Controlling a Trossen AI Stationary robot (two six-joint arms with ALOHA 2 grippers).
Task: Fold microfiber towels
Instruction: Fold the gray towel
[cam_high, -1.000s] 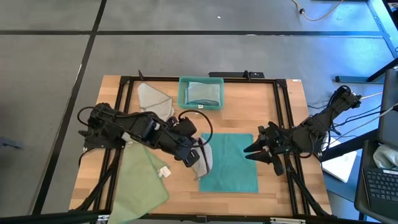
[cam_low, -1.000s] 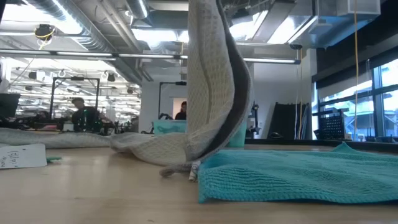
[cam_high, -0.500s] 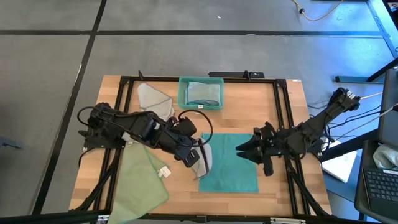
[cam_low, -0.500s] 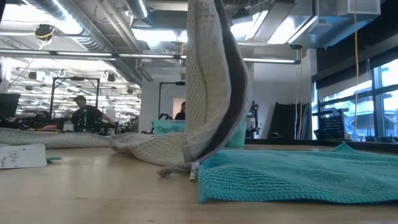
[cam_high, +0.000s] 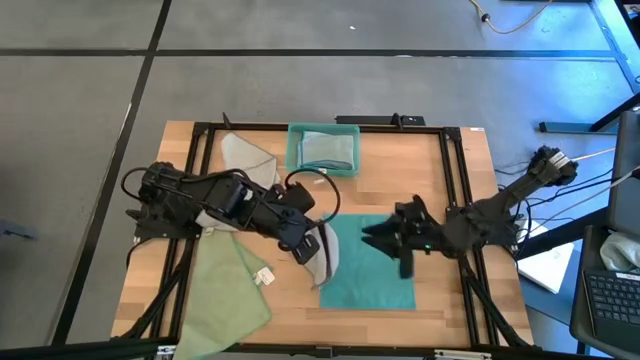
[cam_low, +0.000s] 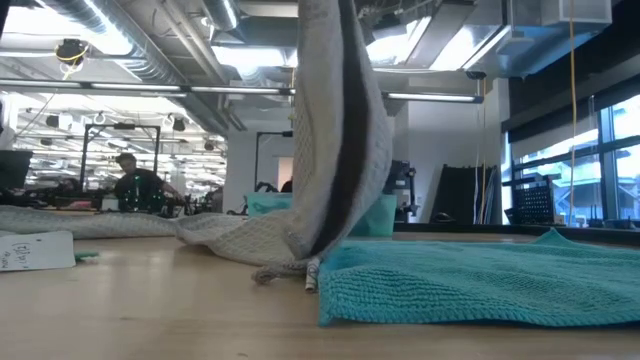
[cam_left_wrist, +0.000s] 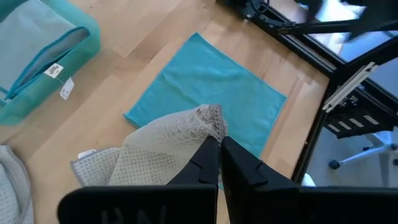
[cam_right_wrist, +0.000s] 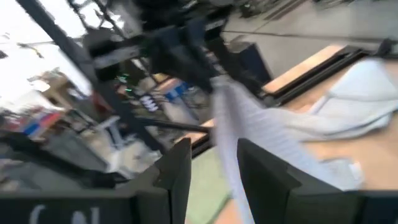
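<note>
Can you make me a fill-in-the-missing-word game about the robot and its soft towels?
1. The left gripper is shut on the light ___ waffle-weave towel.
2. The flat teal towel lies on the wooden ___.
3. The rigid teal plastic bin holds a folded ___.
4. The right gripper hovers over the ___ towel.

Missing words: grey; table; towel; teal

A flat teal microfiber towel (cam_high: 370, 262) lies mid-table, before the rigid teal plastic bin (cam_high: 322, 149) at the back edge. A light grey waffle-weave towel (cam_high: 325, 255) hangs at its left edge, beneath the left gripper (cam_high: 306, 246). A pale green towel (cam_high: 231, 290) lies front-left. The right gripper (cam_high: 372, 238) hovers above the teal towel.
</note>
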